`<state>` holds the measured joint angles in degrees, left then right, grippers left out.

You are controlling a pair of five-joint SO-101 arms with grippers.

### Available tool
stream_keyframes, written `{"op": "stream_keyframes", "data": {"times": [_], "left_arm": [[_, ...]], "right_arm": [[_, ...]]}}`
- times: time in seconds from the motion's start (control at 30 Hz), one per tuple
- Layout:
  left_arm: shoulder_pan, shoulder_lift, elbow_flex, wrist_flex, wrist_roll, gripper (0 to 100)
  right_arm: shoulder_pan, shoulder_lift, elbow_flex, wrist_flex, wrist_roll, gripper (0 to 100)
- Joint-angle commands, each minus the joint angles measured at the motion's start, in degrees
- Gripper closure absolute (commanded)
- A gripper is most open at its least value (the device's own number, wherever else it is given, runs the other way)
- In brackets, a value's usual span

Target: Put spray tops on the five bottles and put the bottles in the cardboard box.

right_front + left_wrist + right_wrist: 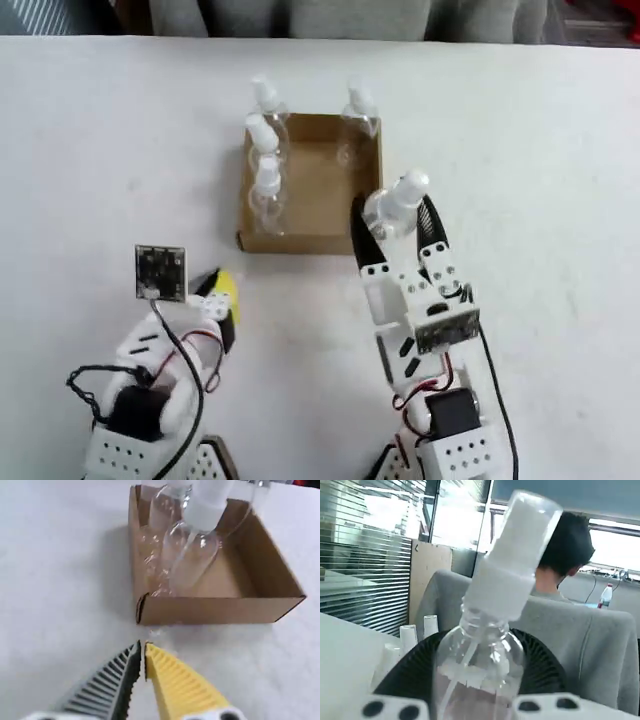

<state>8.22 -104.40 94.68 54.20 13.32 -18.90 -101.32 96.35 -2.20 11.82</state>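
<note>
Near the tabletop's [100, 150] middle, right hand [392, 203] grips a capped bottle [398, 196] beside the cardboard box [300, 241], likely for boxing; left hand [142, 647] closed.

Looks like you're set up in an office, not a proper lab; your white table [100, 120] backs onto grey upholstered seats [600, 645], lounge-corner style; past those you've got big windows [455, 520] in dark frames with daylight pouring in, and slatted blinds [365, 575] off to one side; a plain brown board [427, 575] stands by the glass; over by the far window there are loose cables [594, 586] and a drink bottle [605, 596] standing upright.
</note>
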Motion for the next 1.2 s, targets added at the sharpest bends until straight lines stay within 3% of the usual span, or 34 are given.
{"op": "stream_keyframes", "data": {"times": [0.0,0.1,0.43,0.87,1.0,1.17], "left_arm": [[-2.2,-0.5,1.3,-0.3,-7.6,98],[-2.2,-0.4,2.3,0.3,-12.0,98],[-2.2,-0.4,2.3,7.6,-12.7,98],[-2.4,-0.2,2.3,8.0,-12.7,98],[-5.7,-0.2,2.3,7.9,-12.7,98],[-6.9,-0.2,2.3,7.6,-12.8,97]], "right_arm": [[0.4,0.4,0.4,-3.6,1.1,98.4],[0.4,0.5,-1.3,-3.1,1.1,98.4],[-1.9,2.9,-8.3,-0.7,1.1,98.4],[-2.1,38.6,-27.9,0.0,0.6,98.4],[-2.1,48.0,-30.8,-0.1,0.6,98.4],[-1.6,59.5,-31.4,-10.2,0.6,98.4]]}}
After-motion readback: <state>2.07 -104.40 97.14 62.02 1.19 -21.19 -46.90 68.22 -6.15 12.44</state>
